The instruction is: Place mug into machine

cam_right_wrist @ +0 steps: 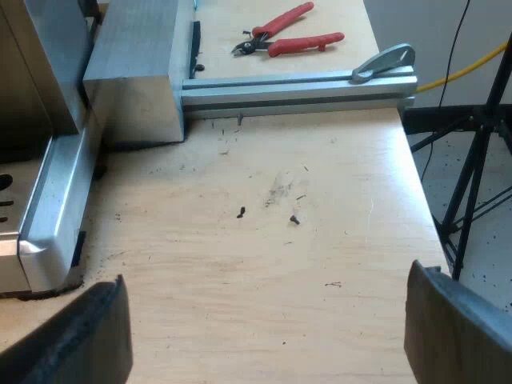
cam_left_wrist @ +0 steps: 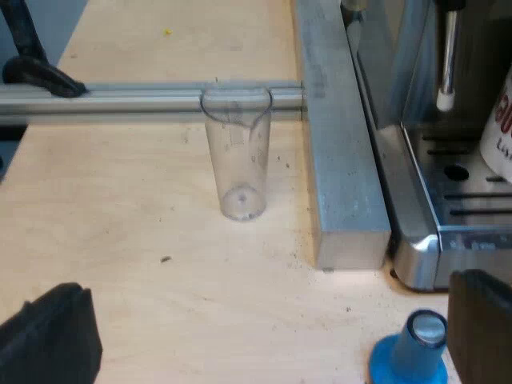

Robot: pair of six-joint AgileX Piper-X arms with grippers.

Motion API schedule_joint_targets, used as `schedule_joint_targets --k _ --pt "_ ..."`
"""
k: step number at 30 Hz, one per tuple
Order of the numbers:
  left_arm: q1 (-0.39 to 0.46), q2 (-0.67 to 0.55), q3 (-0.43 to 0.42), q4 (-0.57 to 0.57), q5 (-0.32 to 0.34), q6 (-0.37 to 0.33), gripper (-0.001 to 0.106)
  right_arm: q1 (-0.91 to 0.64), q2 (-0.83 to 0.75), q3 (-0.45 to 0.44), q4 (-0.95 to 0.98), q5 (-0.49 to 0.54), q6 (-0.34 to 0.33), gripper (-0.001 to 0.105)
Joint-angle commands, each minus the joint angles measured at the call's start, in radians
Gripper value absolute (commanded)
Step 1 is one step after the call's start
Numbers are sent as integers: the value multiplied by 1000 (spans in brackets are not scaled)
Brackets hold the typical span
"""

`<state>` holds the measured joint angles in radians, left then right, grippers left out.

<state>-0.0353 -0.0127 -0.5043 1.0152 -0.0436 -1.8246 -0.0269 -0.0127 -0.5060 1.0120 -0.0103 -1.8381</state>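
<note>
The left gripper [cam_left_wrist: 268,324] and right gripper [cam_right_wrist: 268,324] are both hovering wide open and empty beside the espresso machine [cam_left_wrist: 420,248], likely because the mug [cam_left_wrist: 498,132] is already sitting on its drip tray [cam_left_wrist: 468,210].

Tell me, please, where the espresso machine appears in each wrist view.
Left wrist view: the espresso machine stands past the blue tamper, with a metal block along its side and the mug on its drip tray.
Right wrist view: the machine's base lies beside another metal block.
Shared landmark: the slotted drip tray.
</note>
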Motion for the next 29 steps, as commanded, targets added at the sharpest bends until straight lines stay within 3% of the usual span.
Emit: schedule_joint_targets --k 1,29 --pt "1 -137 4 -22 -13 -3 89 -1 -39 -6 -13 -2 -6 71" --pt "1 -137 9 -33 -6 5 89 -1 -39 -6 -13 -2 -6 71"
